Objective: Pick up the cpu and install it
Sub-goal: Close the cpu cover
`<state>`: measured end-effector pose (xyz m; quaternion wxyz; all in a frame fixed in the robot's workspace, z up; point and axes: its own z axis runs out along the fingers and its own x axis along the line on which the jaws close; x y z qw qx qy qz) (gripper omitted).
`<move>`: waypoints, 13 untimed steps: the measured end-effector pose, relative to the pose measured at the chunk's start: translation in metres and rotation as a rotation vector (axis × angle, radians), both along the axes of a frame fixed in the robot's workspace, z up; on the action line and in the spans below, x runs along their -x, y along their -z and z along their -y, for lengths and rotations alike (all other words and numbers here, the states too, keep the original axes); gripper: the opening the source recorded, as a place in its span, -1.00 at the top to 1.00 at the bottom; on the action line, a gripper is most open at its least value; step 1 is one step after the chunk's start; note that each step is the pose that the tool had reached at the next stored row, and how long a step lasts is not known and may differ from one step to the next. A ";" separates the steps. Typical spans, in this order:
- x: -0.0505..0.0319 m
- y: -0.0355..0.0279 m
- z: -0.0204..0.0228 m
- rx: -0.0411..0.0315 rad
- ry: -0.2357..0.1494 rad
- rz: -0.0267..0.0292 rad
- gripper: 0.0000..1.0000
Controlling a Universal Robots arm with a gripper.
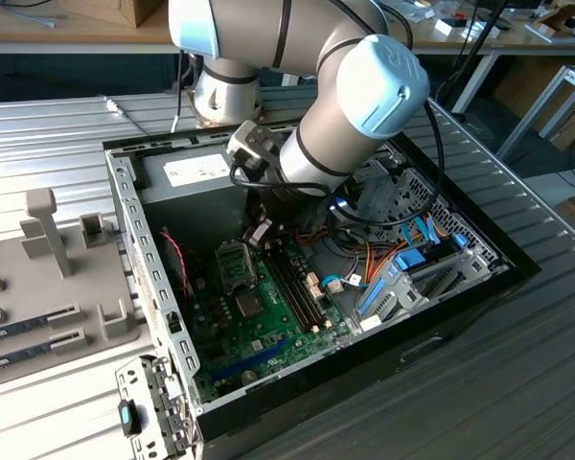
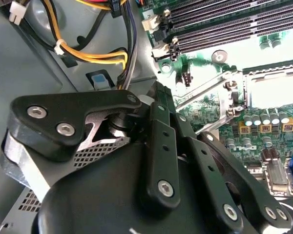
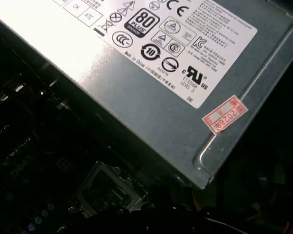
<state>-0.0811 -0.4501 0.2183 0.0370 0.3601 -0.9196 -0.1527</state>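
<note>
An open computer case (image 1: 126, 230) lies on the bench with its green motherboard (image 1: 259, 335) facing up. My gripper (image 1: 259, 231) hangs inside the case, just above the square metal socket frame (image 1: 235, 264) and close to the grey power-supply box (image 1: 196, 172). In the second wrist view the gripper's black linkage (image 2: 161, 146) is in the foreground, and beyond it the socket (image 2: 273, 90) stands with its hinged frame (image 2: 219, 92) lifted. The first wrist view looks across the power-supply box (image 3: 161, 73) to the dim socket frame (image 3: 107, 195). The cpu is in the socket.
Black memory slots (image 1: 292, 283) run beside the socket. Orange and blue cables (image 1: 383, 259) fill the case on the exterior view's right, and yellow wires (image 2: 88, 53) pass near the gripper. A grey fixture with memory sticks (image 1: 38, 326) sits outside on the exterior view's left.
</note>
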 end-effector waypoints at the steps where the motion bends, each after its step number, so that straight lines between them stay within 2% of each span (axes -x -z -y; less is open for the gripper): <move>1: 0.0001 -0.0004 0.0003 -0.0014 0.000 -0.0001 0.79; 13: 0.0006 -0.0089 0.0041 -0.0152 0.000 0.0005 0.79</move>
